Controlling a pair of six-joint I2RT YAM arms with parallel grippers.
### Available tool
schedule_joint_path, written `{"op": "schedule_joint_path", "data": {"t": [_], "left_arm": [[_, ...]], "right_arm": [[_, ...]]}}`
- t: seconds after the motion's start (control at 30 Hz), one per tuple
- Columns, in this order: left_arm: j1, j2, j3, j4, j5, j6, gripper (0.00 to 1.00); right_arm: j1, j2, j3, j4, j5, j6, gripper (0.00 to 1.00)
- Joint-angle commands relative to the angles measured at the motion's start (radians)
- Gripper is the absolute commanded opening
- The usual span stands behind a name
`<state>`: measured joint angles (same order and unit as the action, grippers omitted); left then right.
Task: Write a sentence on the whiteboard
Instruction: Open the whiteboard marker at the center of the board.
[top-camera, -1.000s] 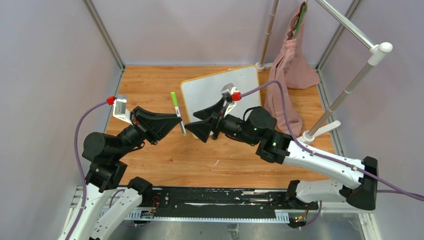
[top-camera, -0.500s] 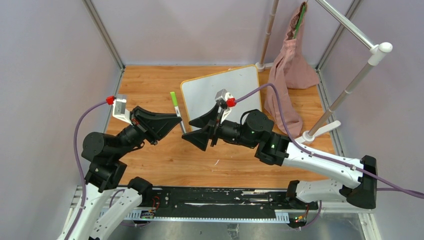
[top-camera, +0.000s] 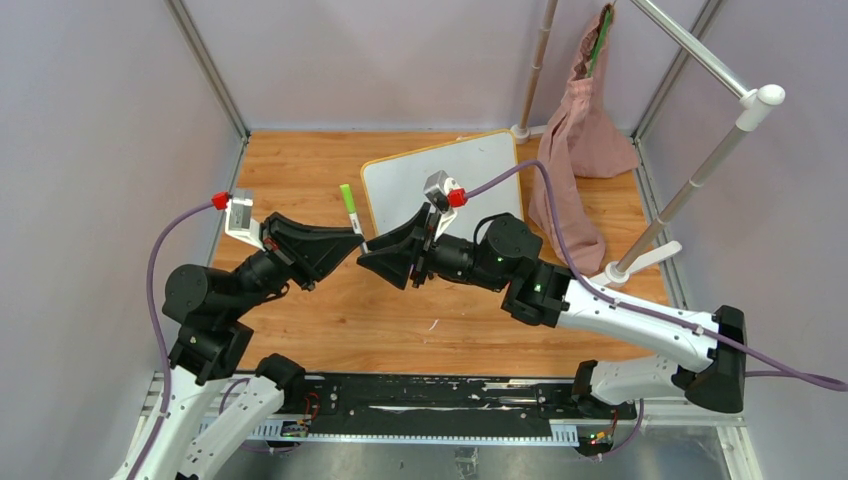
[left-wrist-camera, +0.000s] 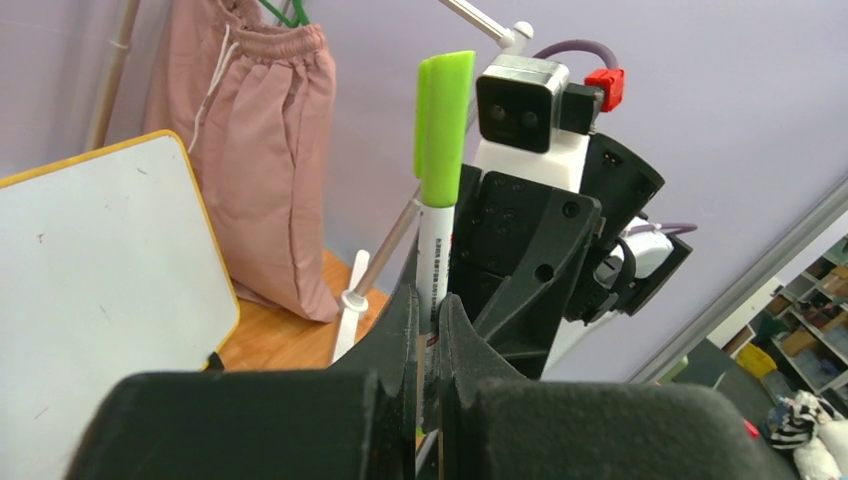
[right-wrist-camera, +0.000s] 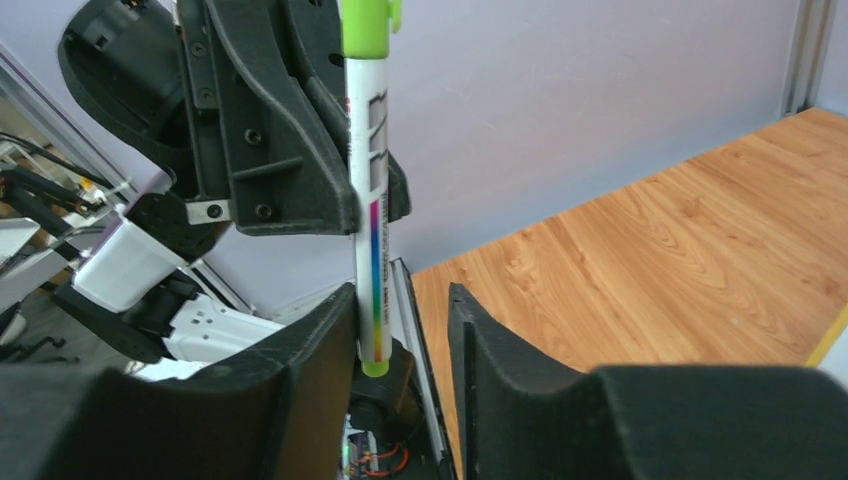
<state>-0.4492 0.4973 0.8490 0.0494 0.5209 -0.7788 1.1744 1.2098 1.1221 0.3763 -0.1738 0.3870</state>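
Closing on the marker
Our R gripper has swung in w/ fingers apart round it; L gripper clamps it. Whiteboard bears no sentence yet.

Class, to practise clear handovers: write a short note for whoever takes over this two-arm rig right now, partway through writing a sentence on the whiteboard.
Left pincer: shut on the marker, green cap on.
Right pincer: open, one finger on each side of the marker's end opposite the cap, not clamped.
Whiteboard: lying on the table beyond the arms, no sentence on it.
Done: marker picked up and held between the two arms.
Left: pull off the cap, bring the tip to the board, write the sentence.
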Motion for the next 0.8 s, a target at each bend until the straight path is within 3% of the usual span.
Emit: {"op": "schedule_joint_path", "data": {"t": [0.0,0.13,0.17,0.2,0.27,0.3,0.37,0.5,0.77], "left_arm": [[-0.011,0.001,0.02,0.012,0.029,0.009,0.0],[-0.013,-0.001,0.016,0.01,0.036,0.007,0.0],[-0.014,-0.001,0.016,0.012,0.037,0.006,0.04],[-0.014,0.001,0.018,0.012,0.04,0.006,0.16],[-0.016,0.008,0.021,0.012,0.047,0.003,0.52],[-0.016,0.012,0.024,0.012,0.051,0.001,0.66],[-0.017,0.02,0.036,0.012,0.059,-0.003,0.8],[-0.017,0.045,0.056,0.038,0.069,-0.011,0.85],[-0.025,0.16,0.07,0.15,0.137,-0.083,0.83]], "right_arm": [[0.016,0.017,0.045,0.052,-0.006,0.004,0.35],[0.016,0.007,0.034,0.043,-0.018,-0.004,0.13],[0.016,-0.001,0.025,0.039,-0.014,-0.01,0.08],[0.016,-0.013,0.017,0.027,-0.012,-0.019,0.01],[0.016,-0.047,-0.005,-0.005,-0.006,-0.045,0.0],[0.016,-0.067,-0.018,-0.027,-0.006,-0.061,0.0],[0.016,-0.109,-0.047,-0.083,-0.003,-0.086,0.0],[0.016,-0.192,-0.101,-0.15,-0.003,-0.112,0.0],[0.016,-0.253,-0.158,-0.178,0.005,-0.112,0.0]]}}
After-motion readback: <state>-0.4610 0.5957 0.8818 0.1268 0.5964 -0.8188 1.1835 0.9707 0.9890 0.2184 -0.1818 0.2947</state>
